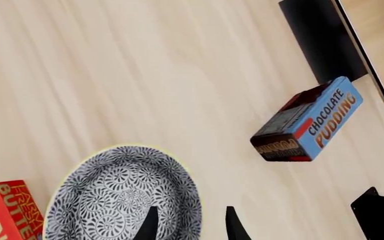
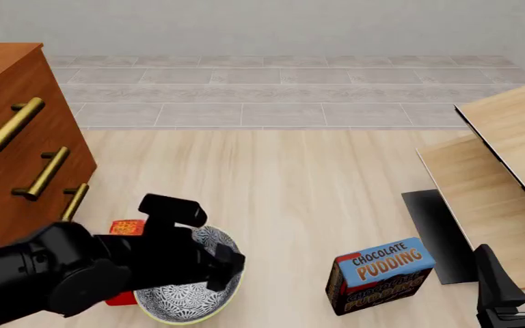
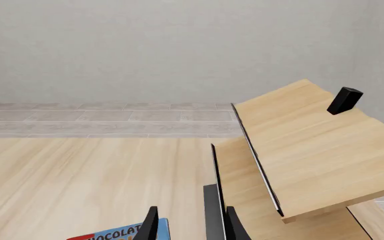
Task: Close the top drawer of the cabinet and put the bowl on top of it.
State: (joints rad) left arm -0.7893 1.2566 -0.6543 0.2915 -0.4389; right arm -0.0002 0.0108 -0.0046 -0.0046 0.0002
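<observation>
The bowl [image 2: 182, 298], floral grey-and-white inside with a pale rim, sits on the floor at the front left, partly under my left arm [image 2: 89, 270]. In the left wrist view my left gripper [image 1: 190, 223] is open and straddles the rim of the bowl [image 1: 115, 192], one finger over the inside and one outside. The cabinet [image 2: 11, 75] stands at the far left. The front of its top drawer [image 2: 5, 128] looks level with the two lower ones. My right gripper [image 2: 518, 266] is open and empty at the front right, far from the bowl.
A blue chocolate pudding box [image 2: 379, 273] stands right of the bowl. A red butter box [image 2: 126, 227] lies just behind the bowl on its left. A pale wooden rack of slanted boards with a dark panel [image 2: 436, 236] at its foot fills the right side.
</observation>
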